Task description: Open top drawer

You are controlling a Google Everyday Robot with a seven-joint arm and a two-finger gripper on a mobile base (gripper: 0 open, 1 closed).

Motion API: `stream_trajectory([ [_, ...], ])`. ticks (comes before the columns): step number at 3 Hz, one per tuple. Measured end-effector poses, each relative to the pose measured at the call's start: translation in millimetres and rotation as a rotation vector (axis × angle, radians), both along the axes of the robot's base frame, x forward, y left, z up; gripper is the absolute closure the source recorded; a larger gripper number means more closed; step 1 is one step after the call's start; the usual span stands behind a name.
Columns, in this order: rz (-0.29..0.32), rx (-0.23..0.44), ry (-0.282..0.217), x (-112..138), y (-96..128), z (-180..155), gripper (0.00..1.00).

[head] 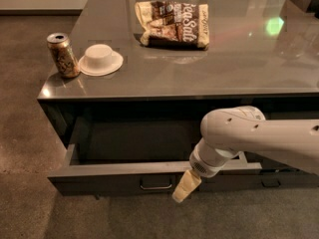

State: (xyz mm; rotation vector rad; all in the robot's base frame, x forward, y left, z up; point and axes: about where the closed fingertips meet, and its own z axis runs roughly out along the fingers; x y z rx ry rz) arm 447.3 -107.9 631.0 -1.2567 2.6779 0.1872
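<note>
Grey glossy countertop above the open gripper, which hangs before the pulled-out top drawer; speckled floor below.

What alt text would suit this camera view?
The dark grey top drawer stands pulled open, with the gripper of a white robot arm hanging at its front beside the handle. On the countertop above are a can, a white bowl and a snack bag.
</note>
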Motion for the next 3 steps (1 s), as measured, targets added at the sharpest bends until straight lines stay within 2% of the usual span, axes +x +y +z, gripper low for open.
stream_trajectory([
  [1, 0.006, -0.031, 0.041, -37.0, -25.9, -2.1, 0.0],
  [3, 0.01, -0.077, 0.087, -74.9, -52.4, 1.9, 0.4],
])
